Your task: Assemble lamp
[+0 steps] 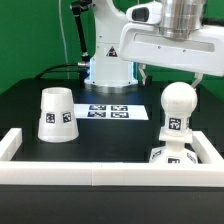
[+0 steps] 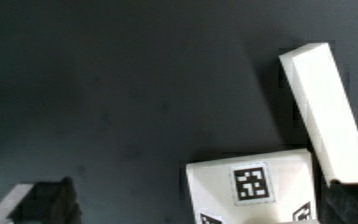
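Observation:
The white bulb (image 1: pixel 176 108) stands upright with its ball head on top, at the exterior view's right, on the white marked base (image 1: pixel 171 157) just inside the front rail. The cup-like shade (image 1: pixel 56 115) stands apart at the exterior view's left. My gripper (image 1: pixel 176 76) hangs behind the bulb's head, open and empty, with a dark finger on each side. In the wrist view the gripper (image 2: pixel 197 203) shows two dark fingertips (image 2: pixel 43 200) far apart. A white marked part (image 2: pixel 250 185), which looks like the base, lies between them.
The marker board (image 1: pixel 110 112) lies flat mid-table behind the parts. A long white border rail (image 1: pixel 100 176) runs along the front and up both sides, and shows in the wrist view (image 2: pixel 327 110). The arm's base (image 1: pixel 105 70) stands at the back.

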